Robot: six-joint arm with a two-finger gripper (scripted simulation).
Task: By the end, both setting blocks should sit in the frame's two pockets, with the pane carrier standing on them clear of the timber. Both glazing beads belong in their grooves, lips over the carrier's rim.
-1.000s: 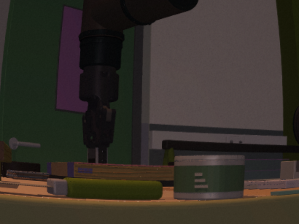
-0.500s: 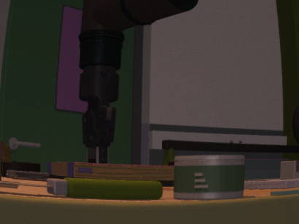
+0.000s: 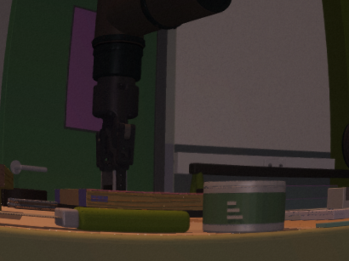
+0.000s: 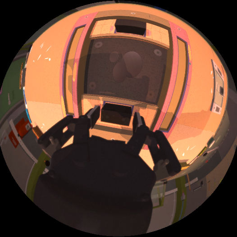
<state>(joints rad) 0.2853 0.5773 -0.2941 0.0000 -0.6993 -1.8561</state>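
A dark setting block (image 4: 116, 115) sits in the near pocket of the timber frame (image 4: 127, 68), and a second dark block (image 4: 130, 28) sits in the far pocket. My gripper (image 4: 116, 117) is open and empty, straddling the near block just above the frame. From the second side camera the gripper (image 3: 114, 178) hangs over the left part of the frame (image 3: 130, 198). The frame's dark centre panel lies between the pockets, and the long grooves (image 4: 70, 67) down each side hold nothing I can make out. The pane carrier and the glazing beads are not clearly seen.
A green tin (image 3: 244, 205) stands on the table in front of the frame's right end. A green-handled tool (image 3: 125, 220) lies along the front edge. A white flat piece (image 4: 218, 87) lies at the table's right side.
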